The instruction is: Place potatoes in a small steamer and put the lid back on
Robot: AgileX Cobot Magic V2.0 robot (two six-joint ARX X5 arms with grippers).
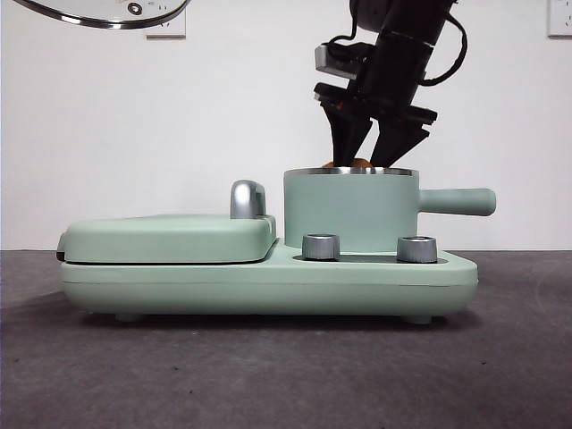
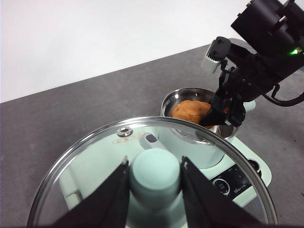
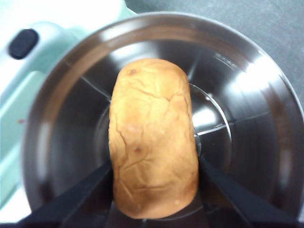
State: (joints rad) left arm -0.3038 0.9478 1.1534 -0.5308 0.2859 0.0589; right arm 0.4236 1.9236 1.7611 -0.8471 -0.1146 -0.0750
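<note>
The orange-brown potato (image 3: pixel 152 137) lies inside the mint-green small steamer (image 1: pixel 350 210), its top just showing above the steel rim (image 1: pixel 350 164). My right gripper (image 1: pixel 368 156) reaches down into the pot, its jaws pressed on both sides of the potato (image 2: pixel 190 111). My left gripper (image 2: pixel 154 161) is shut on the mint-green knob (image 2: pixel 156 173) of the glass lid (image 2: pixel 85 161). It holds the lid high and to the left of the pot. Only the lid's steel-rimmed edge (image 1: pixel 107 11) shows at the front view's top left.
The steamer sits on a mint-green cooker base (image 1: pixel 268 286) with two steel knobs (image 1: pixel 322 247) in front. A flat hinged griddle cover (image 1: pixel 170 237) lies to its left. The pot's handle (image 1: pixel 456 201) sticks out to the right.
</note>
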